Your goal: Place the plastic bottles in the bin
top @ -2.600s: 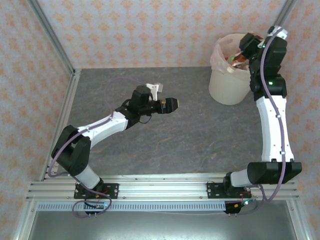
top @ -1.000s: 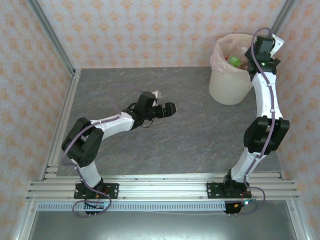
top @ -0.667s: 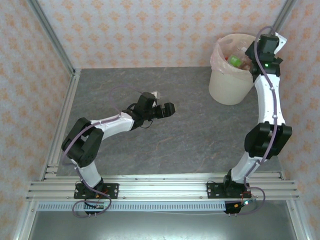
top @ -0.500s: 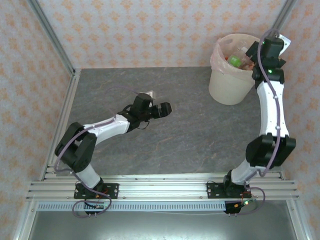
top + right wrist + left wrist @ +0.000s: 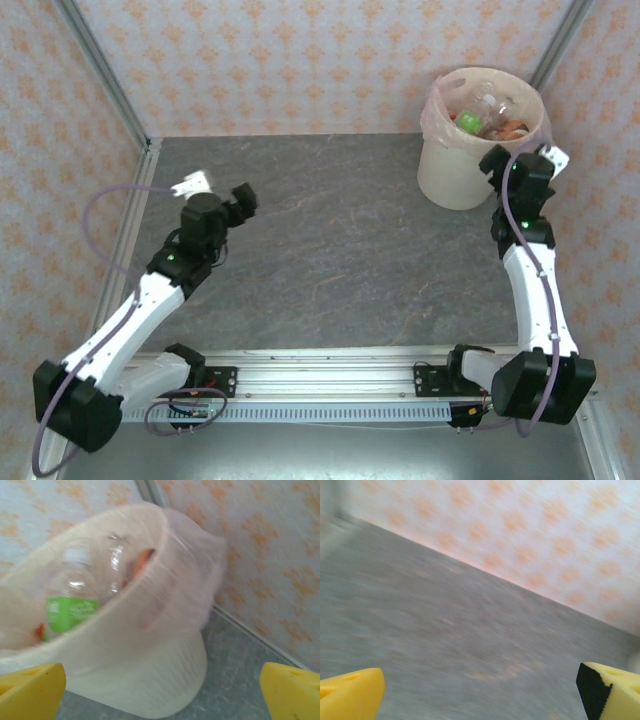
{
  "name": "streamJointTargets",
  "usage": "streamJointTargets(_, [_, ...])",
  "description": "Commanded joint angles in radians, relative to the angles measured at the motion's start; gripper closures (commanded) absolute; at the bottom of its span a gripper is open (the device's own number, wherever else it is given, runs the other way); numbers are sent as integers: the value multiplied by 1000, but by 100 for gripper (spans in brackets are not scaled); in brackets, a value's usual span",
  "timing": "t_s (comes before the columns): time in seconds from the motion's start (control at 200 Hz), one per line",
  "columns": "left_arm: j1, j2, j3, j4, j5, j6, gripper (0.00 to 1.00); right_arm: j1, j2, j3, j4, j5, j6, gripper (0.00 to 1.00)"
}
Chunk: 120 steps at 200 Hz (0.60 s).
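Observation:
The bin [image 5: 455, 175], a cream-white bucket with a pale pink liner, stands at the table's far right corner. Several plastic bottles [image 5: 487, 112] lie inside it, one with a green label [image 5: 70, 612] and some orange. My right gripper [image 5: 525, 160] hovers just near-right of the bin, open and holding nothing. In the right wrist view its yellow pads [image 5: 30, 690] stand wide apart, with the bin wall [image 5: 150, 680] close in front. My left gripper [image 5: 215, 192] is open and empty over the table's left side, its pads [image 5: 612, 690] spread over bare grey surface.
The grey table [image 5: 350, 250] is enclosed by patterned walls with metal posts [image 5: 100, 70] at the corners. An aluminium rail [image 5: 320, 375] carries both arm bases along the near edge.
The right gripper has drawn back from above the bin and come down beside it. The left arm has swung from the table's middle to the left side.

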State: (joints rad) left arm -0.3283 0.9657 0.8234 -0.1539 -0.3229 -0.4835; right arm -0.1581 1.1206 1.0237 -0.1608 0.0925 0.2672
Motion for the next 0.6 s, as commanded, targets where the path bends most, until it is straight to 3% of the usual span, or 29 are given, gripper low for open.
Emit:
streamJointTargets(0.0, [76, -82, -59, -162, -347, 149, 0, -5, -31, -110, 92, 104, 73, 1])
streamJointTargets(0.165, [215, -166, -194, -147, -338, 185, 0, -5, -2, -286, 182, 108, 126, 1])
streamJointTargets(0.26, [256, -171, -319, 1, -277, 260, 0, -5, 45, -374, 280, 116, 132, 1])
streamJointTargets(0.39, [294, -121, -447, 198, -225, 281, 0, -4, 179, -416, 364, 33, 40, 1])
streamJointTargets(0.47, [322, -77, -476, 266, -184, 266, 0, -3, 254, -402, 369, 4, -2, 1])
streamJointTargets(0.595, [333, 16, -467, 363, -112, 293, 0, 9, 308, -448, 514, -37, -50, 1])
